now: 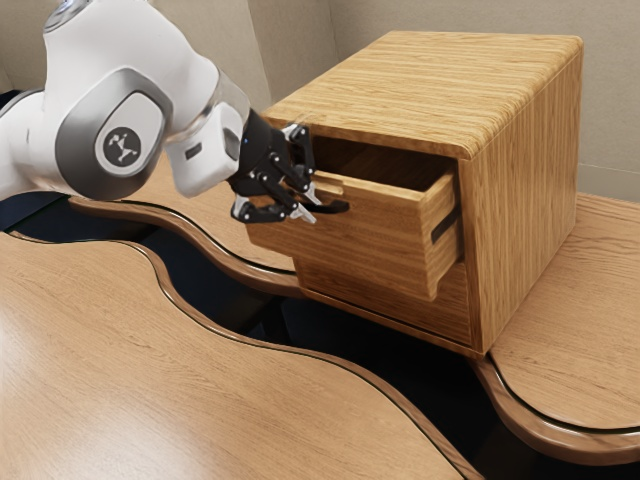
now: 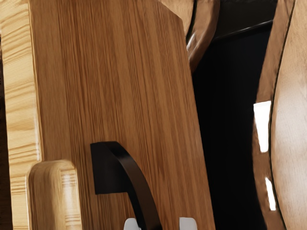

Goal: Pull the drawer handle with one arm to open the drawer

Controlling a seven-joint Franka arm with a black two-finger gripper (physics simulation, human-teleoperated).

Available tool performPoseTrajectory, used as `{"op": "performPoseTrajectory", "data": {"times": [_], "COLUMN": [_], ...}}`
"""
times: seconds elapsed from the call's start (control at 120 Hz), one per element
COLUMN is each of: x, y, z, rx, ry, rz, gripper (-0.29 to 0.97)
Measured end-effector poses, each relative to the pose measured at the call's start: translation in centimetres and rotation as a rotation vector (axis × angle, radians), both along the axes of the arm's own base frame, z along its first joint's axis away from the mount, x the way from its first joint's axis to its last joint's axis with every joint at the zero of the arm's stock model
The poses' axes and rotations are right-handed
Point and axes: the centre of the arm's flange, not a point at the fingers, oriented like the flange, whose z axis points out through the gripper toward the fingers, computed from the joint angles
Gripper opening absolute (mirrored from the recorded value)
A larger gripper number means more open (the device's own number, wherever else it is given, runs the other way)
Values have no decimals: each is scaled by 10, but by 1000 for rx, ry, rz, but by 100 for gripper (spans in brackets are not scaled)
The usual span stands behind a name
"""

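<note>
Only the exterior view gives us the wood-grained cabinet (image 1: 520, 180) with its upper drawer (image 1: 385, 235) slid partway out, and our gripper (image 1: 308, 200) at the drawer's nine o'clock end. The wrist view shows the curved black handle (image 2: 125, 167) between pale pads (image 2: 188, 223). One pad stands clear, so the jaws are open and clamp nothing. The handle's far end is cut off.

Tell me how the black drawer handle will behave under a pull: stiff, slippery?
The handle looks like a thin rigid arch, so probably stiff. Its smooth finish may be slippery. The drawer sits partly out of the cabinet, so it likely slides freely.
</note>
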Motion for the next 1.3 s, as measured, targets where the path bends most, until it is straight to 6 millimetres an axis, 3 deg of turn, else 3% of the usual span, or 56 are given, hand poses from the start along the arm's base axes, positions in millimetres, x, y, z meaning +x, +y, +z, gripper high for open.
{"op": "performPoseTrajectory", "data": {"times": [0.275, 0.858, 1.167, 1.3], "x": [-53, -126, -145, -149], "y": [8, 2, 4, 4], "z": [0, -11, -8, -5], "rx": [-31, -66, -79, -80], "ry": [-16, -26, -34, -36], "rz": [24, 37, 50, 55], "gripper": [-10, -7, -8, 0]}}
